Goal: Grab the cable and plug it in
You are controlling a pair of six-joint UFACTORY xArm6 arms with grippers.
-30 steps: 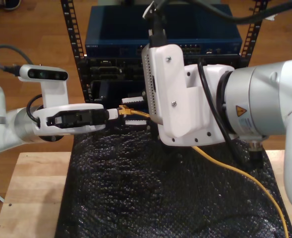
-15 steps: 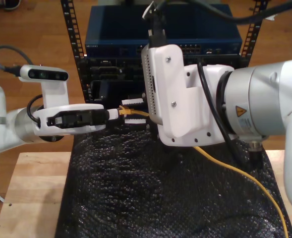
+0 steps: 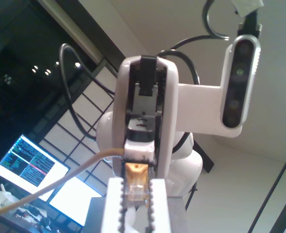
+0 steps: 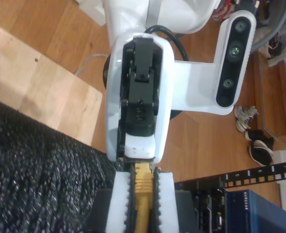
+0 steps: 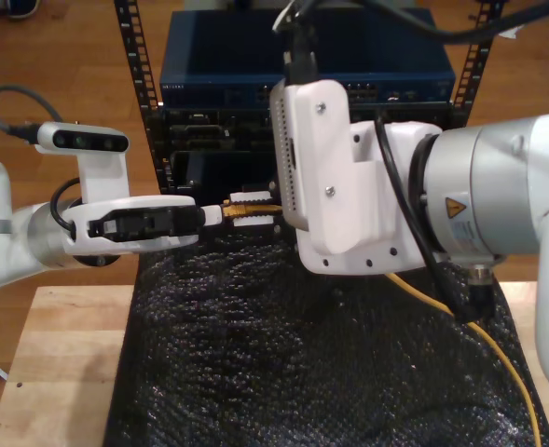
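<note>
Both grippers are pinching the cable (image 5: 500, 361) end just in front of the rack (image 5: 209, 79). The first gripper (image 3: 137, 196) is clamping the clear plug (image 3: 135, 177), and the second gripper (image 4: 142, 199) is clamping the yellow boot (image 4: 142, 177) behind it. If the two are pulling unevenly, the plug may be bending or slipping. The second arm's body is hiding the rack's ports, so alignment is hard to judge.

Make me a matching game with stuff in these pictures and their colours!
Things:
1. cable
2. mat
3. table
4. switch

Colours:
A. blue
B. pale wood
C. yellow
D. black

Pairs: 1-C, 2-D, 3-B, 4-A
</note>
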